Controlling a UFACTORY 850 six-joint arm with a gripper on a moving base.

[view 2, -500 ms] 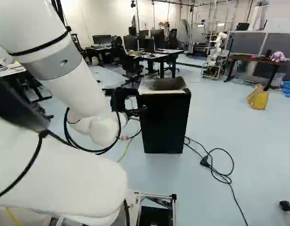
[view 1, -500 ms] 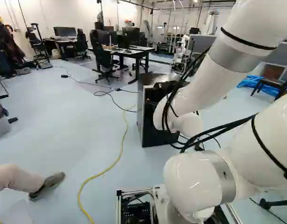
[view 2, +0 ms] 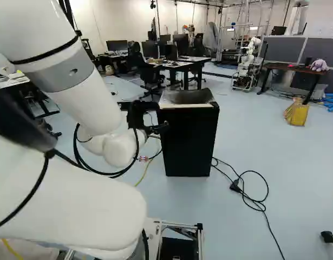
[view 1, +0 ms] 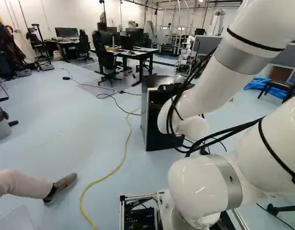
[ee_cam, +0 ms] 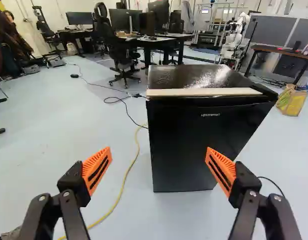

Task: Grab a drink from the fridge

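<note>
My gripper (view 2: 154, 129) is at the near left side of the small black fridge (view 2: 190, 143) in the right base view. Seen from the wrist, the gripper (ee_cam: 159, 160) is open, its two orange-padded fingers wide apart with nothing held between them. Ahead of them stands the fridge (ee_cam: 194, 135), upright on the floor, its door closed and a pale strip along the top front edge. The left base view shows the fridge (view 1: 159, 143) partly behind my arm. No drink is visible.
A yellow cable (view 1: 124, 153) runs over the floor left of the fridge, and a black cable (view 2: 255, 203) lies to its right. Near at the left, a person's leg and shoe (view 1: 60, 188) reach in. Desks (view 2: 182, 66) and another robot (view 2: 247, 62) stand farther back.
In the left base view the person's shoe has moved right, toward the yellow cable. The base, arm and fridge show no visible shift.
</note>
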